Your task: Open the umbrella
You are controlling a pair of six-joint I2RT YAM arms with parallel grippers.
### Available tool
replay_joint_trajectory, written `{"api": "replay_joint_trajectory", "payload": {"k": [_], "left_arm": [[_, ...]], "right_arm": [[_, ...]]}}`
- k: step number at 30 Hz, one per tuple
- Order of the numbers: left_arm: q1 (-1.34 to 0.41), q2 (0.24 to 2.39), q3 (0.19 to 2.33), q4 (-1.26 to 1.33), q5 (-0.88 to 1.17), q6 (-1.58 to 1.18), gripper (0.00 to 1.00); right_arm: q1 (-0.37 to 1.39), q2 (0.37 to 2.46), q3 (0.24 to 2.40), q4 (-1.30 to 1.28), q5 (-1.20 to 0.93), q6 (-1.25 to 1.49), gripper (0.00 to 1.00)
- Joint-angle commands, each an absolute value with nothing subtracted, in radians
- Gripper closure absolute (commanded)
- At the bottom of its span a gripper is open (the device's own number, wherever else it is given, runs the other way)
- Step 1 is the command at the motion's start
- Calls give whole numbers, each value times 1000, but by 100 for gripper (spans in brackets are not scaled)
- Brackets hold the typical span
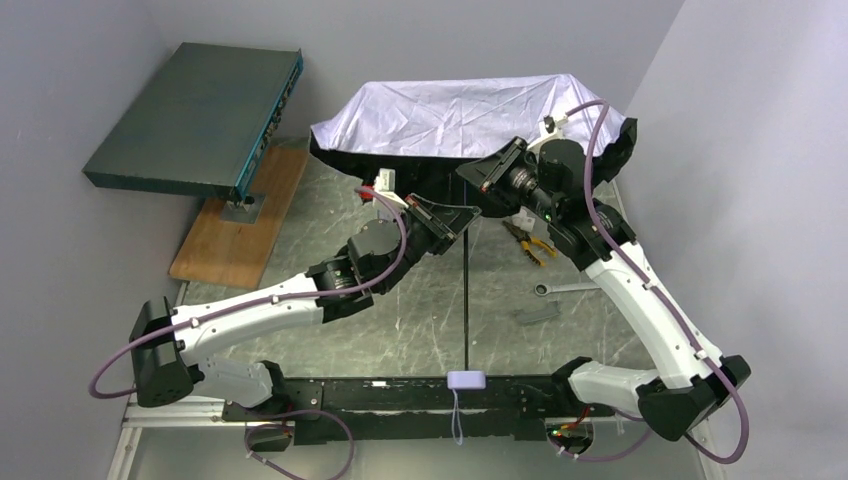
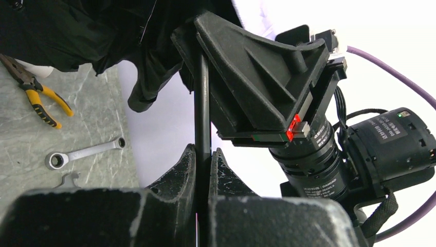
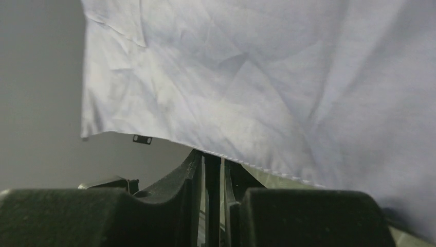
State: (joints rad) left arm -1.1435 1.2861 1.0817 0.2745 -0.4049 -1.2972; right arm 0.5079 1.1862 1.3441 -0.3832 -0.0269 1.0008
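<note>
Left fingers [image 2: 185, 170] grip thin black umbrella shaft [image 2: 201, 92] | right fingers [image 3: 187, 175] grip it under pale lavender canopy [image 1: 450, 110], 12 o'clock | push straight, no twisting.

The grey marbled table [image 1: 420, 330] carries a wooden board [image 1: 225, 250], yellow-handled pliers [image 1: 530, 243], a wrench [image 1: 565, 289] and a small grey piece [image 1: 537, 316]

Both arms on my overhead feed wear white link shells between chunky black joint housings: the left arm [image 1: 260, 305] and the right arm [image 1: 650, 300]. A purple cable [image 2: 371, 60] runs along each. The left hand [image 2: 203, 153] has matte black fingers [image 2: 177, 177], scuffed pale at the edges; the right hand [image 3: 212, 157] matches. A green light [image 2: 400, 115] glows on the right wrist housing.
</note>
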Motion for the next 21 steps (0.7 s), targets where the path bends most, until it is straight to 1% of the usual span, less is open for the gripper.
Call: {"api": "replay_joint_trajectory", "payload": {"k": [1,8,14,17,21], "left_arm": [[-1429,1255,1087,197,144,-1262,100],[-1446,1272,1126,165,143,-1237,100],[-1465,1291,1230,49,152,-1186,100],[-1470,1283,1235,33,140,-1176,100],[-1471,1272,1228,23,127,-1171,100]], "right_arm": [[293,1333,1459,89,577,972,100],[251,1391,1556,75,554,975,100],[214,1462,1687,29,532,989,100],[194,1488,1748,11,509,1001,100],[180,1494,1765,51,474,1015,100]]}}
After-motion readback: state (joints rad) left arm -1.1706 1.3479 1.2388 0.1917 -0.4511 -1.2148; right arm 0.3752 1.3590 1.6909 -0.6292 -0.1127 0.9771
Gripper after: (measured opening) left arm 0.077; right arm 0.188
